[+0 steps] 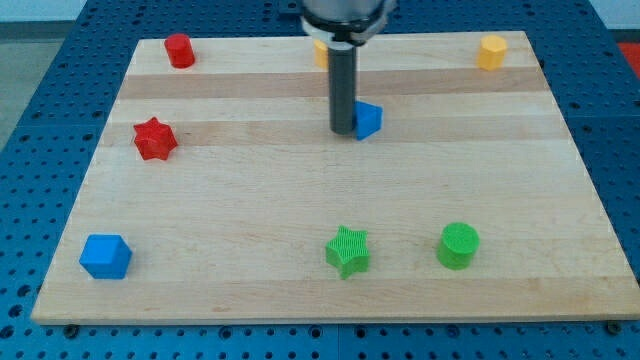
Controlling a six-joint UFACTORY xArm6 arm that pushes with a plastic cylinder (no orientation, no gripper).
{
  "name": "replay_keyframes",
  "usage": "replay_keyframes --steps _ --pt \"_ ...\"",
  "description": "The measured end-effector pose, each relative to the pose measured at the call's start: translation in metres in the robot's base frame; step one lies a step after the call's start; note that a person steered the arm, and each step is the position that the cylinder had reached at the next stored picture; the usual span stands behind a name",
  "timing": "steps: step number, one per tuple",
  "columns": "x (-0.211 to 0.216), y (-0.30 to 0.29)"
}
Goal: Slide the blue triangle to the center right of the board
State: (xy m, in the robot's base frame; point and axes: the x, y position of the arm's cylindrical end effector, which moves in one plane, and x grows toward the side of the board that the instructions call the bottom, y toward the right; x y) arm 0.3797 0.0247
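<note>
The blue triangle (368, 119) lies on the wooden board (300, 200), a little above the board's middle. My tip (343, 130) is at the end of the dark rod and touches the triangle's left side. The rod hides the triangle's left edge.
A red cylinder (179, 50) is at the top left, a red star (154, 138) at the left, a blue cube (105, 256) at the bottom left. A green star (347, 250) and a green cylinder (458, 245) are at the bottom. A yellow block (491, 52) is at the top right; another yellow block (320, 52) is half hidden behind the rod.
</note>
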Motion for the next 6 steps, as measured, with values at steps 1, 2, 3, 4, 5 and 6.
replay_keyframes --steps 1,2,3,4,5,6 --pt "-0.005 0.033" --pt "-0.028 0.039" --pt "-0.046 0.051" --pt "-0.051 0.072" --pt "-0.047 0.08" --pt "-0.037 0.08"
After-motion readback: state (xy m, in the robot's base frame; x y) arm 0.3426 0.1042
